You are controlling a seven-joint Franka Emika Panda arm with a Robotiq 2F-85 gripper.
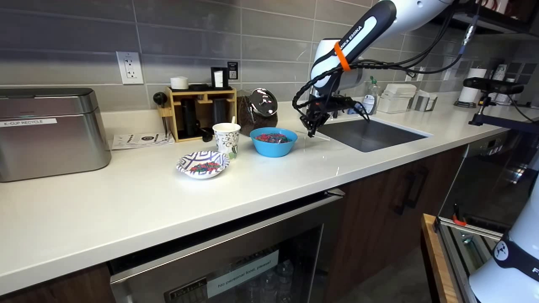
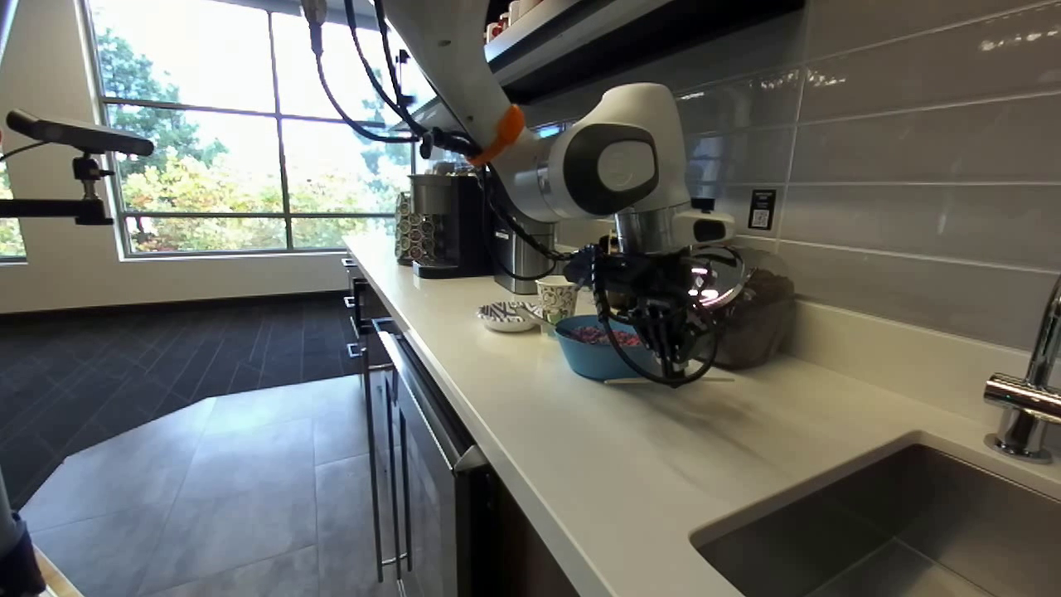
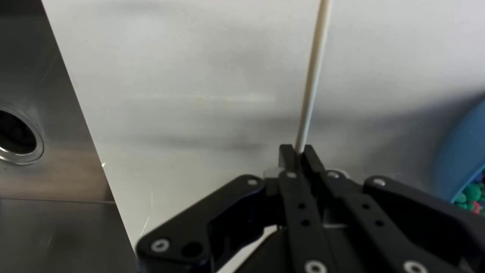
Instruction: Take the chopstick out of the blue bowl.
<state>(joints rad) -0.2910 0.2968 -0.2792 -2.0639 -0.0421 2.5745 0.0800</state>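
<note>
**Chopstick outside the blue bowl, pinched above the counter**

A black gripper on a white arm is clenched on a thin, pale chopstick, over a white counter. In an exterior view, the gripper is just right of the blue bowl, with a sink farther right. The bowl stands upright and holds small pieces, red and green among them. Left of it are a paper cup and, nearer the front edge, a patterned dish. In the wrist view, the visible chopstick lies apart from the bowl; its far end runs out of frame.

Taking it out looks done, so setting it down is probably the step in hand. Whether the stick touches the counter cannot be told, so lower it slowly and as level as possible. A good resting place would be between bowl and sink, well back from the sink's edge, as a round stick may roll. Steer clear of the bowl's rim. Part the fingers only once the stick lies along the surface, then lift straight up.
</note>
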